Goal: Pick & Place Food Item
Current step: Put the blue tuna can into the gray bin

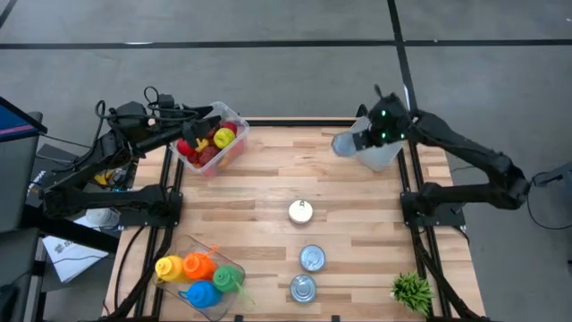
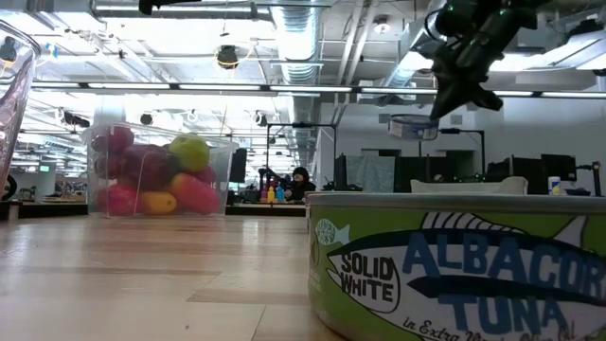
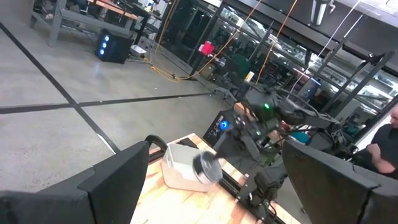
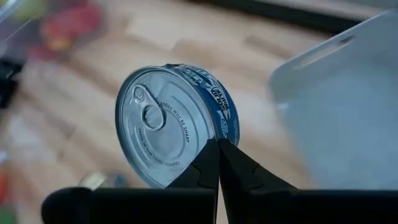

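Note:
A blue-labelled tuna can [image 4: 174, 124] with a pull-tab lid hangs in the air with my right gripper [image 4: 217, 163] shut on it, at the table's far right [image 1: 344, 143]. It is beside and above a white bin [image 1: 386, 154]. My left gripper [image 3: 236, 186] stands open and level over the table's far left, by a clear bin of toy fruit [image 1: 213, 143], with nothing between its fingers. Three more cans [image 1: 301, 211] [image 1: 312, 258] [image 1: 304, 288] stand on their bases on the table's middle and near part. My right gripper pinches the can's rim [image 4: 208, 148] between its two shut fingertips, at the edge of the lid. The fingers slant down from above. The can is lifted clear of the table and tilted, its lid turned toward the wrist.
A green-labelled tuna can [image 2: 454, 265] stands close in front of the low camera. A clear box of coloured toys [image 1: 201, 277] lies at the near left and a small green plant [image 1: 411, 291] at the near right. Bare wood lies between the two bins.

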`<action>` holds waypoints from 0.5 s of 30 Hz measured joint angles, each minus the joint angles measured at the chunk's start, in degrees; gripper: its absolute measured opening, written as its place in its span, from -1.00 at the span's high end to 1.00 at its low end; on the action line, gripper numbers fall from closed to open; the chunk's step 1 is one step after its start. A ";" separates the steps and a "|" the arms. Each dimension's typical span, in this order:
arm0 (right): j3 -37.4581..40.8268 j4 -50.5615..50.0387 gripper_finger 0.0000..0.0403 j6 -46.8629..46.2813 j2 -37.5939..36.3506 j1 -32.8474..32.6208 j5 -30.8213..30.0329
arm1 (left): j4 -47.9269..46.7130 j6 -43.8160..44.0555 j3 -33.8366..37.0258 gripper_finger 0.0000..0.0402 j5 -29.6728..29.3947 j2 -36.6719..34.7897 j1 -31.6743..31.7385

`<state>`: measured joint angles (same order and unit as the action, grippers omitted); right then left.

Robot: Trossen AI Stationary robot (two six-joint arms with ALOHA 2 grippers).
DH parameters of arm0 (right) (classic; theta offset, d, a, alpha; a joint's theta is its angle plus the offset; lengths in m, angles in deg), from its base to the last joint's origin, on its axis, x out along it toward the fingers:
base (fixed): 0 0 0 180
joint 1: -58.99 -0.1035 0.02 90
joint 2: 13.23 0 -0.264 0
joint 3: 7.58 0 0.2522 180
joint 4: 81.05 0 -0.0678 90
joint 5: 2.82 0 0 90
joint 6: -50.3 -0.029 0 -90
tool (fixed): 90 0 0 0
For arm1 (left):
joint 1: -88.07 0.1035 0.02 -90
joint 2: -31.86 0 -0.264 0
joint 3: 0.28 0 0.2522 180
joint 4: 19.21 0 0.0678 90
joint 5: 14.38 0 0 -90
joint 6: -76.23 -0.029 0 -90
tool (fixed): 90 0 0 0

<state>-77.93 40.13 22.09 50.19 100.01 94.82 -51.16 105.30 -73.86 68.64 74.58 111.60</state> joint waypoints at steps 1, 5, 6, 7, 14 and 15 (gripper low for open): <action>-0.64 -0.04 1.00 0.88 0.65 1.77 0.10 | -0.01 -0.03 0.00 -0.77 0.00 0.00 0.00; -1.80 0.05 1.00 3.79 3.03 8.87 2.06 | -0.02 -0.05 0.00 -0.77 0.00 0.00 0.00; -1.80 -0.26 1.00 4.50 3.62 10.51 2.49 | -0.04 -0.05 0.00 -0.77 0.00 0.00 0.00; -1.80 -0.81 1.00 5.09 4.25 12.04 2.70 | -0.08 -0.05 0.00 -0.77 0.00 0.00 0.00; -1.78 -1.39 1.00 6.28 8.35 19.92 2.82 | -1.75 -0.08 0.00 -0.77 0.00 0.02 0.00; -1.78 -1.27 1.00 5.92 9.11 20.52 2.79 | -1.89 -0.08 0.00 -0.77 0.00 0.02 0.00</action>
<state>-79.71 38.86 28.01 59.29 120.54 97.61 -53.04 105.22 -73.86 68.64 74.60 111.60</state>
